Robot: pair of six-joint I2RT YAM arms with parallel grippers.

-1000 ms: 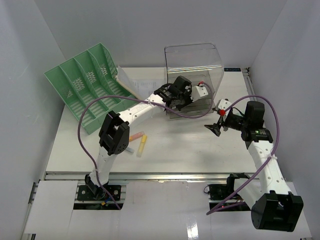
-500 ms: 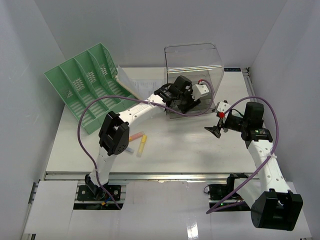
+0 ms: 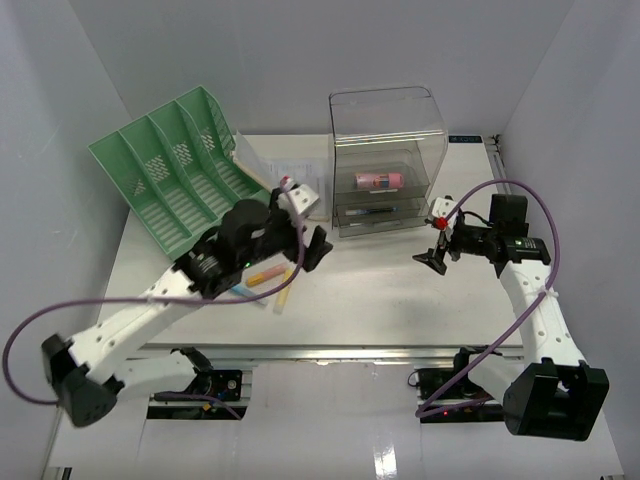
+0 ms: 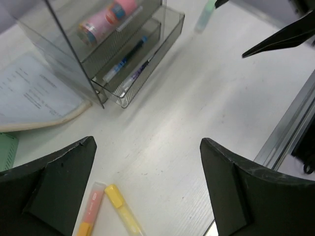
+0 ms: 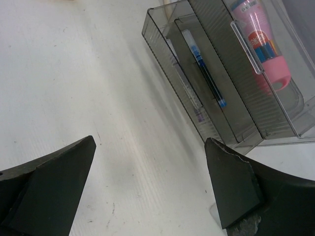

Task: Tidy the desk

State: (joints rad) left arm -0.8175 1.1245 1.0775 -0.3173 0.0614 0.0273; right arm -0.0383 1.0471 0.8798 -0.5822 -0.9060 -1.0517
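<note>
desk (image 3: 400, 290): big white top filling the space between the pale walls, with a metal rail along the near edge. Everything below sits on it or hangs over it.
sorter (image 3: 165, 185): green, with several slots. It's at the far left, tipped back against the left wall.
drawers (image 3: 388, 160): clear plastic box at the far middle with a tall hood on top and two shallow smoky trays stepping out at the bottom. It stands upright, just right of the paper.
paper (image 4: 34, 96): a printed sheet lying flat between the sorter and the drawers. There's a tan edge under it, but I can't tell what that is.
left claw (image 4: 147, 142): mine. The fingers are spread wide with nothing between them. It's over bare desk near the front left corner of the drawers, with the markers just below it in my wrist view.
right claw (image 5: 150, 141): also mine, also spread wide and empty. It's off the right front corner of the drawers, pointing left at them and not touching.
tube (image 5: 258, 42): pink with a label, lying on its side on the shelf above the trays.
markers: a yellow one (image 4: 123, 209) and an orange-pink one (image 4: 91, 209) lie on the desk side by side, touching at one end, well apart from the drawers.
pens: a blue one (image 5: 204, 69) lies in the upper tray and a paler one (image 5: 184, 83) in the lower tray, both lengthwise.
</note>
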